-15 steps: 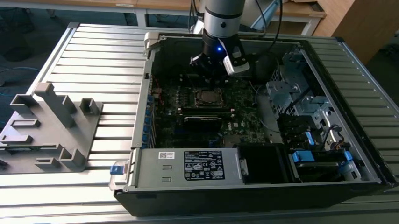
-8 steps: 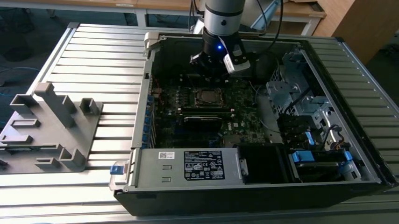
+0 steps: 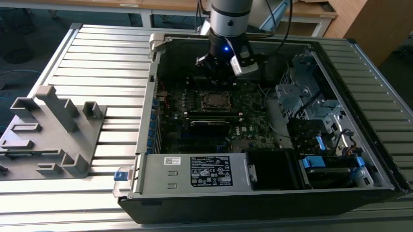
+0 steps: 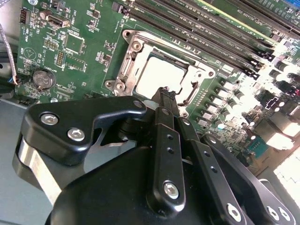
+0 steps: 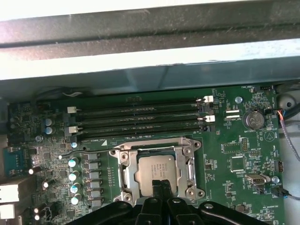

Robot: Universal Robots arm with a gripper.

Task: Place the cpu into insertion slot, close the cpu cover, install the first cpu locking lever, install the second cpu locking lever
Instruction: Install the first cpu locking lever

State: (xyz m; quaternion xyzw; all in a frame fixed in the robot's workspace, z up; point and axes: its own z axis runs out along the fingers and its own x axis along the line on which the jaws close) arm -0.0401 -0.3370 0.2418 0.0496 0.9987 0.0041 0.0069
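Fingers together just over seated cpu

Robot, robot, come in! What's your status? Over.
Gripper shut, tips by small grey square metal cpu. Cpu seated, silvery metal frame cover down over it. Nothing blocking.

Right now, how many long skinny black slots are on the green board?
4 memory slots, side by side in the first wrist view, between the cpu and the case wall; the last one lies nearest the cpu. More lie on the other side of the cpu.
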